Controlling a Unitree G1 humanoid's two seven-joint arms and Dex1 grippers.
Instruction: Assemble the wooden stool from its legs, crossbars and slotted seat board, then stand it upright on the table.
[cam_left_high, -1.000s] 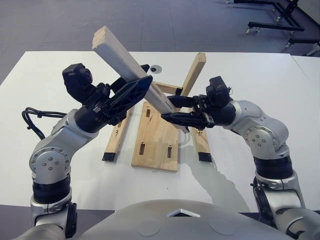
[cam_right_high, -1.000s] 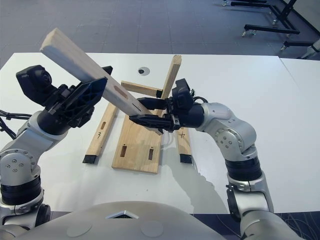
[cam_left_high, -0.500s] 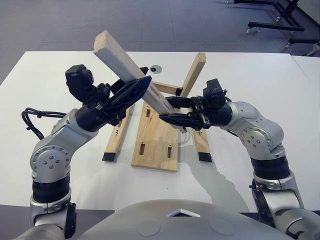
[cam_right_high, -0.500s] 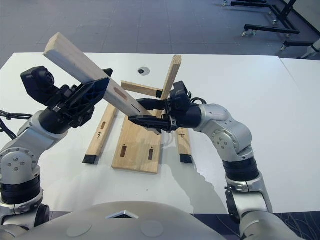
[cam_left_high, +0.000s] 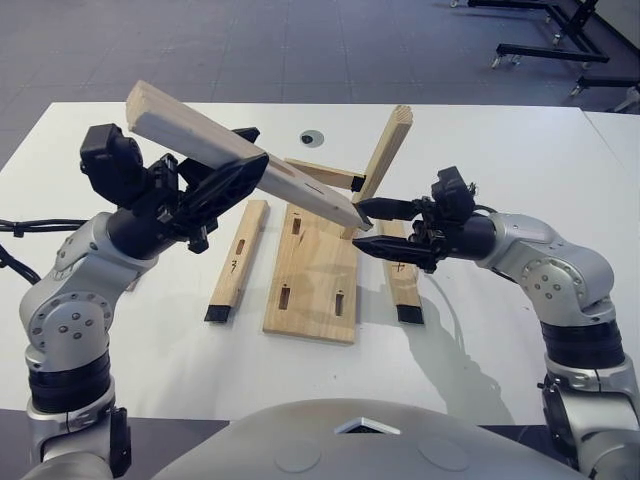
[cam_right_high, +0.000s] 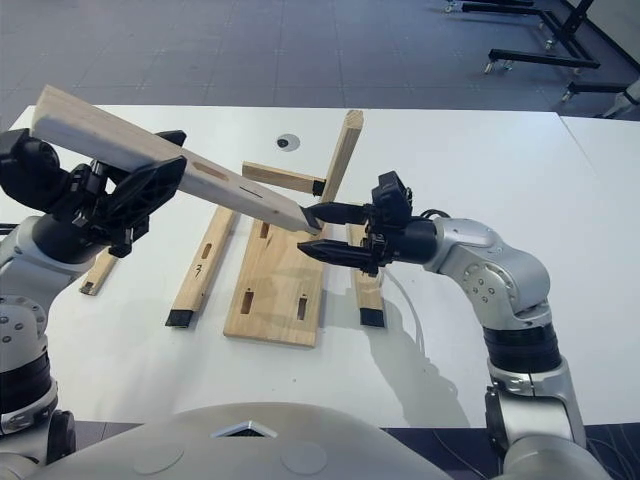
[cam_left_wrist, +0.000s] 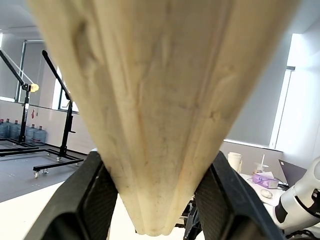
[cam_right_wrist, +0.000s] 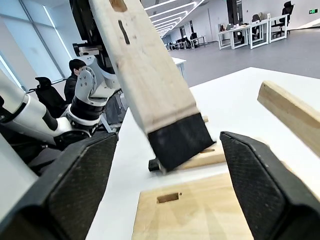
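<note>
Assembly looks barely begun. The slotted seat board (cam_left_high: 315, 280) lies flat on the surface (cam_left_high: 500, 150) with only one of its slots filled. A leg (cam_left_high: 235, 262) lies at its 9 o'clock and a second leg (cam_left_high: 403, 285) at 3. The left gripper (cam_left_high: 245, 152) has its jaws clamped on a raised leg (cam_left_high: 170, 115). That leg's capped end hangs between the wide-open, empty jaws of the right gripper (cam_left_high: 362, 224).

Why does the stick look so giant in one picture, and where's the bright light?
Left wrist view: the held leg sits right by the camera, so it looks giant; bright windows behind. Right wrist view: windows and ceiling strips glow; the leg's black end hangs between the right gripper's open jaws. Left eye view: soft, even light on the white table.
</note>
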